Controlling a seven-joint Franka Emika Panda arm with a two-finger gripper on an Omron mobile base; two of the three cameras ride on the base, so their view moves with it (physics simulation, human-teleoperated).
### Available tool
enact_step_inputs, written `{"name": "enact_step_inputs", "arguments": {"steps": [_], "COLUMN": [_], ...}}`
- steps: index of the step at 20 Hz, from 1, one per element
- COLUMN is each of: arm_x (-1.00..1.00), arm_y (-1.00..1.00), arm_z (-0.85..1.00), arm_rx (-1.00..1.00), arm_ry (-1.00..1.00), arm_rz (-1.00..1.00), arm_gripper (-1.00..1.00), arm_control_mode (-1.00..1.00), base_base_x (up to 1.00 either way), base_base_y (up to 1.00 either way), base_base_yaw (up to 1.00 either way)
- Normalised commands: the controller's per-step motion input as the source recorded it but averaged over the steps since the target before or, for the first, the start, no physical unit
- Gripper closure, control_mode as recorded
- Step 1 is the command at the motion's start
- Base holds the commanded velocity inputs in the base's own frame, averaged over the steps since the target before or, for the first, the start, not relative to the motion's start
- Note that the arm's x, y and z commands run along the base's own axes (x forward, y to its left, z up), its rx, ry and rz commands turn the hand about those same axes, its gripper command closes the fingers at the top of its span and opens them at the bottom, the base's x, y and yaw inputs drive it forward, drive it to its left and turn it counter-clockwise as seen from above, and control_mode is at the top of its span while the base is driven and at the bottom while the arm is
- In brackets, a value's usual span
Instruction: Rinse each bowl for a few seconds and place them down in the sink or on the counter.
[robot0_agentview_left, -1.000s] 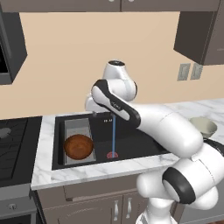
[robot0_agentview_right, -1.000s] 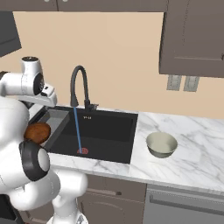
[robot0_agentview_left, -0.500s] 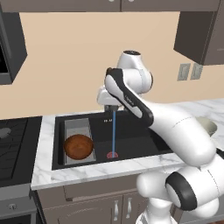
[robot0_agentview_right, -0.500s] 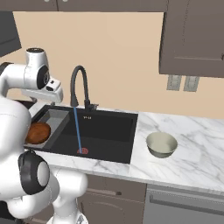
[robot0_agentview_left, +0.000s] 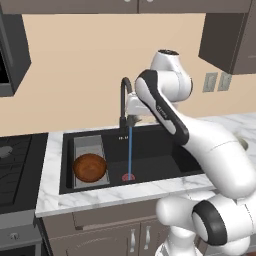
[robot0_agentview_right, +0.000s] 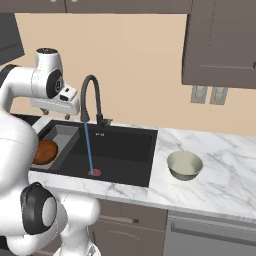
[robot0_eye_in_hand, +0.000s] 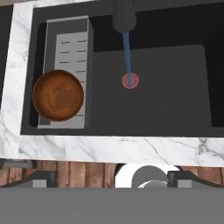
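I see the reddish-brown bowl (robot0_eye_in_hand: 57, 95) sitting upright on the grey ribbed tray (robot0_eye_in_hand: 72, 48) at the left end of the black sink (robot0_eye_in_hand: 175, 109), toward the tray's near end. The cream bowl (robot0_agentview_right: 184, 165) stands upright on the marble table (robot0_agentview_right: 225, 165), just right of the sink and well apart from the brown one. A thin blue stream of water (robot0_eye_in_hand: 127, 54) runs from the gooseneck faucet (robot0_agentview_right: 90, 95) straight onto the red drain (robot0_eye_in_hand: 130, 81); neither bowl is under it. My arm hangs high over the sink, the hand beside the faucet's arch, looking down into the basin. My fingers (robot0_eye_in_hand: 181, 177) are spread wide and hold nothing.
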Motion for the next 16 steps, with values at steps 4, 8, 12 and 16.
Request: {"name": "enact_step_inputs", "arguments": {"steps": [4,8,12,16], "arm_x": [-0.13,-0.16,-0.17,-0.22], "arm_y": [-0.38,-0.46,-0.44,-0.39], "arm_z": [0.05,0.00,0.00,0.00], "arm_rx": [-0.04,-0.02,-0.01,-0.02], "arm_ry": [0.00,0.00,-0.01,-0.04], "arm_rz": [-0.08,-0.10,-0.10,-0.12], "arm_gripper": [-1.00,-1.00,-1.00,-1.00], "arm_control_mode": [-1.00,-1.00,-1.00,-1.00], "base_base_x": [0.00,0.00,0.00,0.00], "base_base_y": [0.00,0.00,0.00,0.00], "base_base_yaw": [0.00,0.00,0.00,0.00]}}
